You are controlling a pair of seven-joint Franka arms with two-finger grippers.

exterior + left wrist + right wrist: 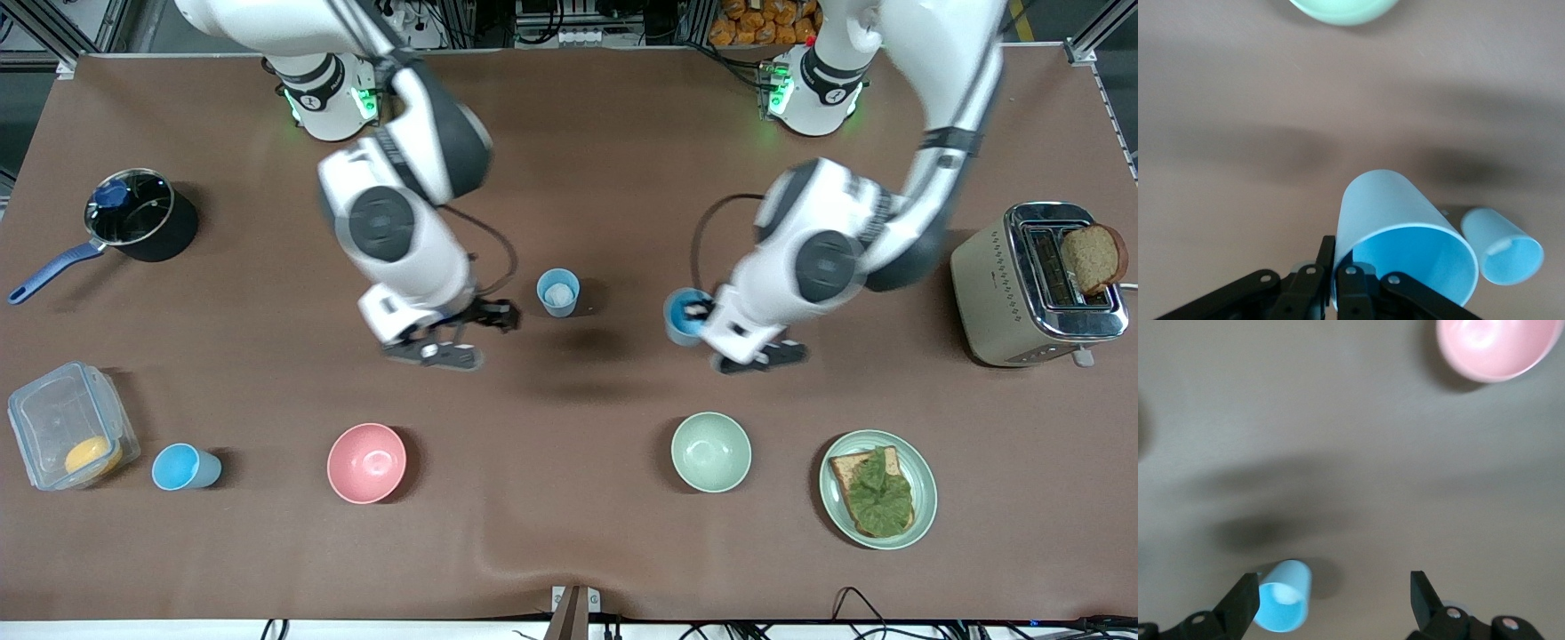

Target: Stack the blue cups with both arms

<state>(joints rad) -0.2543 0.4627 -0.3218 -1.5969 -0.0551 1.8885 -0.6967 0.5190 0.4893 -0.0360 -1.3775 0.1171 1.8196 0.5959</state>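
My left gripper is shut on the rim wall of a blue cup with a bright sky-blue inside, one finger inside and one outside, and holds it tilted above the table. It fills the left wrist view at the gripper. A pale blue cup with a whitish inside stands mid-table, also in the left wrist view and right wrist view. My right gripper is open and empty beside this cup; it also shows in the right wrist view.
A third blue cup stands by a clear lidded box at the right arm's end. Pink bowl, pale green bowl and plate with toast line the near side. Pot and toaster stand at the ends.
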